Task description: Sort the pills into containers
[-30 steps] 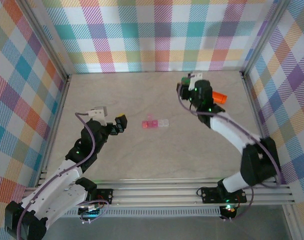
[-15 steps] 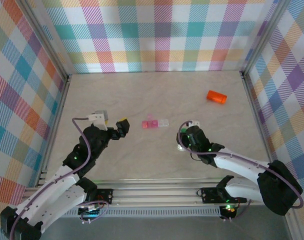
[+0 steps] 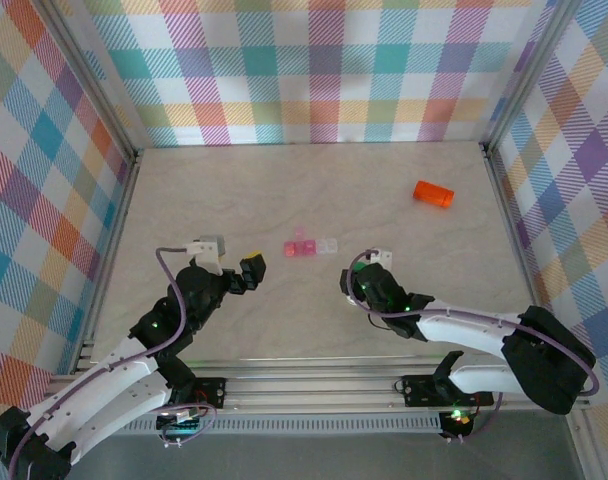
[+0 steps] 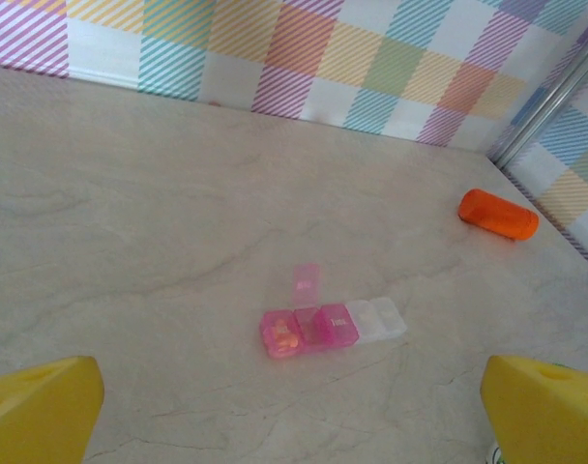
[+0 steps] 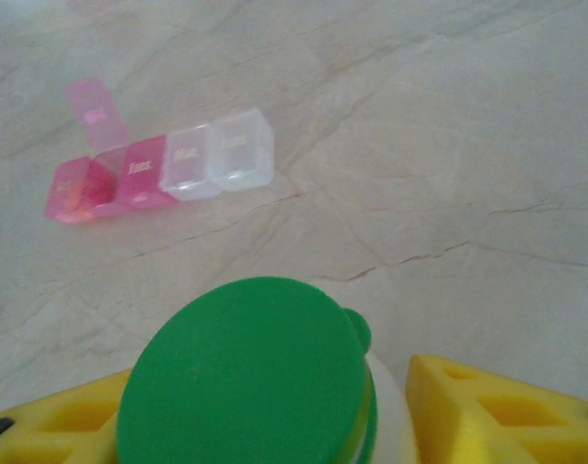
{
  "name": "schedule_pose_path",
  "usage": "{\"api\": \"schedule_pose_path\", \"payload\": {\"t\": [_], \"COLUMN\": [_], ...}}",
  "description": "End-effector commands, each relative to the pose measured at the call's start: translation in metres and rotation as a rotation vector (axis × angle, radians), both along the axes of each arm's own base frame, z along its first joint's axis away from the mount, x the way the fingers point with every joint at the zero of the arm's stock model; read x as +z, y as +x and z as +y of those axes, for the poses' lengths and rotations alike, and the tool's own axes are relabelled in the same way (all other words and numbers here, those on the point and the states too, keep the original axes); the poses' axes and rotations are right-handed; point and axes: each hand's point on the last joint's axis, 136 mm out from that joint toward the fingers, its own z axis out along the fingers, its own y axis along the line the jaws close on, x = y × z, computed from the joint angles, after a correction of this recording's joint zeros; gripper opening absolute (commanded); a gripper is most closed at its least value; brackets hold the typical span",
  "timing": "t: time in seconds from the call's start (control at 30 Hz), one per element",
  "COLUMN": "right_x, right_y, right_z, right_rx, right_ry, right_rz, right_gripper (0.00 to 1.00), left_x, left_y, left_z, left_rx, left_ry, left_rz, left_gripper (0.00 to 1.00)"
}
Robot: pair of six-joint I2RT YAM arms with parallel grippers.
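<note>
Green-capped bottle [image 5: 246, 372] is standing between the fingers [image 5: 492, 406] of my right pincer [image 5: 275, 425], near the pillbox [image 5: 159, 166]; gripping or releasing, I cannot tell. Left pincer [image 4: 294, 411] is gaping, empty. I am judging the bottle as being staged; next, uncapping is calling for both arms.

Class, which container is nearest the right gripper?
The green-capped bottle, between the fingers of the right gripper; the orange vial and pink pillbox lie apart from it.
</note>
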Motion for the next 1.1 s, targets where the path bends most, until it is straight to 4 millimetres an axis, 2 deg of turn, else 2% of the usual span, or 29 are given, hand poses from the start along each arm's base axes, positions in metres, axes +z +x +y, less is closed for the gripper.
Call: {"api": "schedule_pose_path", "payload": {"t": [0.0,0.1,0.2,0.3,0.37,0.5,0.6,0.7,0.87,0.97,1.07], "right_x": [0.026,0.037,0.043,0.045,0.046,0.047,0.058,0.081,0.110,0.118,0.113], "right_y": [0.002,-0.002,-0.004,-0.005,-0.007,-0.012,-0.015,-0.016,-0.016,-0.016,-0.014], "right_z": [0.012,0.013,0.012,0.011,0.016,0.022,0.020,0.014,0.002,-0.008,-0.016], "right_rx": [-0.010,0.009,0.021,0.035,0.067,0.103,0.111,0.124,0.194,0.226,0.247], "right_ry": [0.079,0.086,0.073,0.050,0.043,0.051,0.065,0.061,-0.082,-0.121,-0.108], "right_rz": [-0.051,-0.068,-0.079,-0.068,-0.054,-0.031,-0.043,-0.094,-0.140,-0.126,-0.071], "right_gripper": [0.60,0.53,0.52,0.62,0.65,0.68,0.69,0.70,0.69,0.68,0.68], "left_x": [-0.006,-0.013,-0.021,-0.027,-0.030,-0.027,-0.026,-0.028,-0.041,-0.053,-0.067], "left_y": [-0.003,-0.004,-0.005,-0.007,-0.008,-0.011,-0.014,-0.020,-0.036,-0.043,-0.054], "left_z": [-0.008,-0.013,-0.018,-0.026,-0.028,-0.032,-0.040,-0.054,-0.085,-0.105,-0.137], "left_rx": [-0.038,-0.058,-0.080,-0.118,-0.130,-0.158,-0.203,-0.283,-0.424,-0.482,-0.591], "left_ry": [0.026,0.036,0.040,0.061,0.082,0.085,0.085,0.086,0.110,0.153,0.192], "left_rz": [-0.009,0.000,0.012,0.022,0.026,0.010,0.007,0.011,0.028,0.040,0.035], "left_gripper": [1.00,1.00,1.00,1.00,1.00,1.00,1.00,1.00,1.00,1.00,1.00]}}
